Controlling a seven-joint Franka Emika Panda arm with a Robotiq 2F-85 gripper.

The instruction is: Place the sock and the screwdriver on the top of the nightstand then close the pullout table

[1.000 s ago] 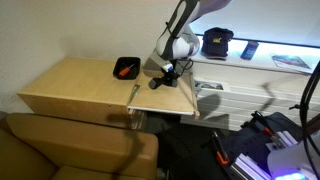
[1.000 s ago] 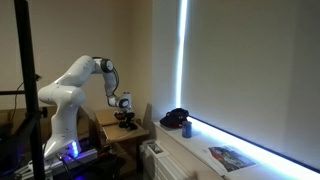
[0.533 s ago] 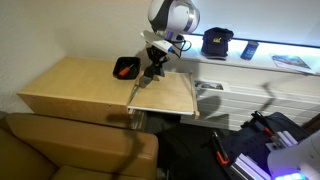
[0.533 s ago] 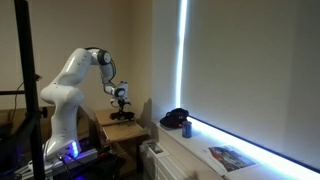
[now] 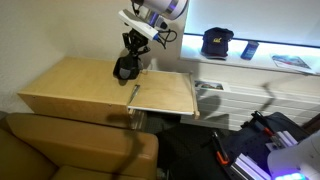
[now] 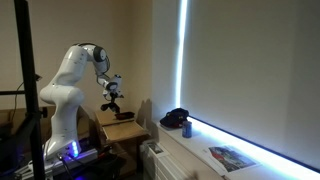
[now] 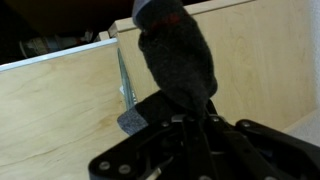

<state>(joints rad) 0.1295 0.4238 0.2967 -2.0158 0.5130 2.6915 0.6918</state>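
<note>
My gripper (image 5: 131, 45) is shut on the black sock (image 5: 127, 62). It holds the sock hanging in front of the black shallow tray (image 5: 124, 73) on the nightstand's tan top (image 5: 70, 85). The wrist view shows the sock (image 7: 176, 55) dangling from my gripper (image 7: 188, 118) above the wood. The pullout table (image 5: 167, 95) sticks out beside the nightstand, bare, with its metal strip (image 5: 135, 95) on the near edge. The strip also shows in the wrist view (image 7: 125, 85). The screwdriver does not show clearly; only a reddish fleck (image 7: 172, 17) shows at the sock's far end. In an exterior view my gripper (image 6: 110, 93) holds something dark.
A dark cap with a badge (image 5: 217, 42) and a magazine (image 5: 290, 62) lie on the white shelf unit (image 5: 235, 85). A brown sofa (image 5: 70, 145) stands in front of the nightstand. A can (image 6: 186, 127) stands beside the cap (image 6: 175, 118).
My gripper has lifted the sock off the pullout table and carried it across to in front of the black tray on the nightstand.
</note>
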